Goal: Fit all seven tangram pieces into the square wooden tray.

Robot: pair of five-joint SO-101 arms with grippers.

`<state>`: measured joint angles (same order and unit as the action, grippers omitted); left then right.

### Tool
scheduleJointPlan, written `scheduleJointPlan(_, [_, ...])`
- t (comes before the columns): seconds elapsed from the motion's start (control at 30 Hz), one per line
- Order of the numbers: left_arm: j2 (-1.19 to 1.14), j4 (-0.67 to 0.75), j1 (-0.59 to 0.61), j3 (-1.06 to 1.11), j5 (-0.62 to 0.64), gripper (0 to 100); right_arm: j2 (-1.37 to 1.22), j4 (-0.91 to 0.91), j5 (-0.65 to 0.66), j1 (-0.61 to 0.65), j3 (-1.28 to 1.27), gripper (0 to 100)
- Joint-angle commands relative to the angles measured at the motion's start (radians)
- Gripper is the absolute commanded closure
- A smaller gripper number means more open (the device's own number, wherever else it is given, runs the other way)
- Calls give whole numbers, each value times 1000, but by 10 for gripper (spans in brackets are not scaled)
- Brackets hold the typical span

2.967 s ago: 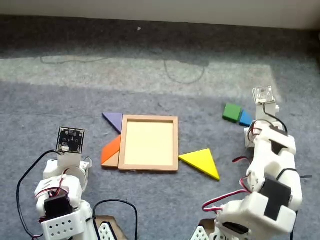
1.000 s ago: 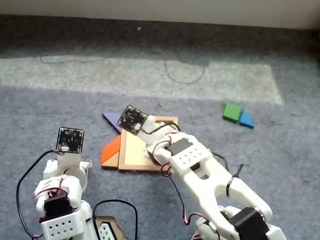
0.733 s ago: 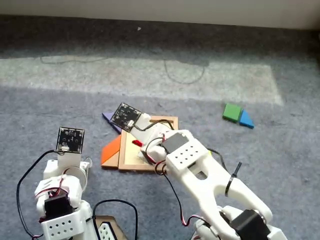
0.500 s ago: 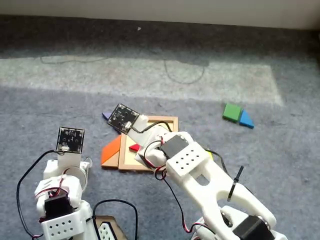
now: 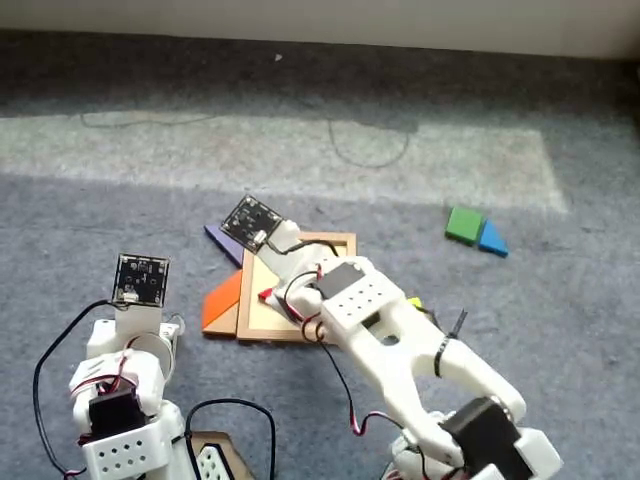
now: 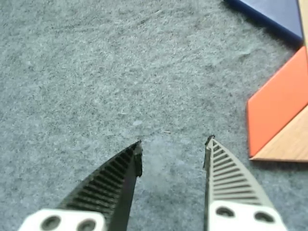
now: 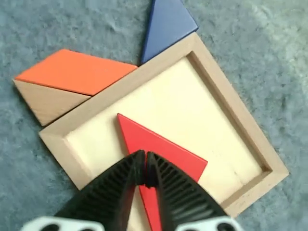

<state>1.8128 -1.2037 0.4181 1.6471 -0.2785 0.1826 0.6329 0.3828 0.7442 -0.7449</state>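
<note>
lying in the tray (image 7: 236, 108), red triangle (image 7: 166, 148) beneath the right tool (image 7: 144, 158)

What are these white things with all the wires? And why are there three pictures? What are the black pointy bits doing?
They are two robot arms on a grey carpet. One picture looks down from above; the other two come from a little camera on each arm's wrist, so you see that arm's black pincer, called a tool. The left tool is open over bare carpet. The right tool is shut, its tips over a red triangle lying flat in the square wooden tray. Beside the tray lie an orange slanted piece, a plain wooden triangle and a dark blue triangle. Farther off sit a green square and a small blue triangle; a yellow piece peeks from under the right arm. Neither tool seems to hold anything.
</note>
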Motion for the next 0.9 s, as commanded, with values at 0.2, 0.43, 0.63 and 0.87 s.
scheduleJointPlan(0.2, [8,20,-4,-4,-12,777,-133,-151,-11,-58,41,990])
scheduleJointPlan(0.43, [8,20,-4,-4,-12,777,-101,41,-11,36,38,990])
scheduleJointPlan(0.63, [8,20,-4,-4,-12,777,-33,166,-11,87,33,990])
scheduleJointPlan(0.87, [8,20,-4,-4,-12,777,67,223,-9,157,4,990])
